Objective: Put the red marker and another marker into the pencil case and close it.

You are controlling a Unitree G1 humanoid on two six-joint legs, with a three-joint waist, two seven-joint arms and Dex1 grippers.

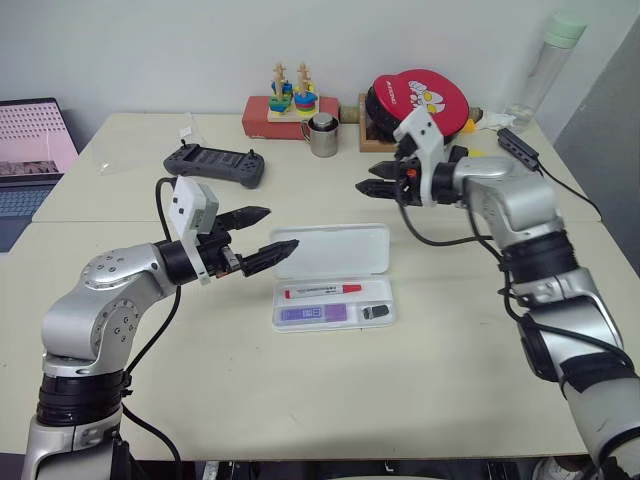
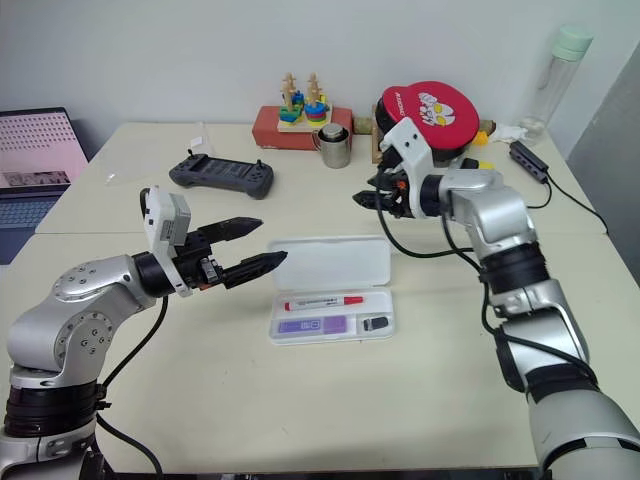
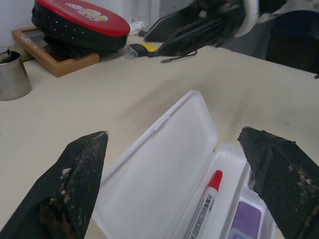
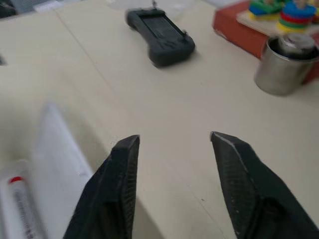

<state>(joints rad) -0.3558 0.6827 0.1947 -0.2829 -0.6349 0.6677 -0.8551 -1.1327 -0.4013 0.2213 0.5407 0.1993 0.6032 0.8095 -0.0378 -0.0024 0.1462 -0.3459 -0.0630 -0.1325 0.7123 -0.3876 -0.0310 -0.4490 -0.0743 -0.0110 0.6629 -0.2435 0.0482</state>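
The white pencil case [image 1: 382,296] lies open in the middle of the table, its lid [image 1: 335,250] flat on the far side. In the tray lie the red marker [image 1: 322,291] and, nearer me, the purple marker [image 1: 312,314], with a small dark item [image 1: 375,312] beside it. My left gripper [image 1: 282,227] hovers open at the case's left end, pointing right; the left wrist view shows the lid [image 3: 164,164] and red marker [image 3: 207,204] between its fingertips [image 3: 89,159]. My right gripper [image 1: 365,178] is half open, closing and empty above the table beyond the case, pointing left.
A dark grey game controller [image 1: 215,163] lies at the back left. A metal cup [image 1: 322,135], a stacking toy on a red box [image 1: 290,100], a red round pad [image 1: 420,100] and a clear bottle [image 1: 545,60] line the back. A laptop [image 1: 30,150] sits far left.
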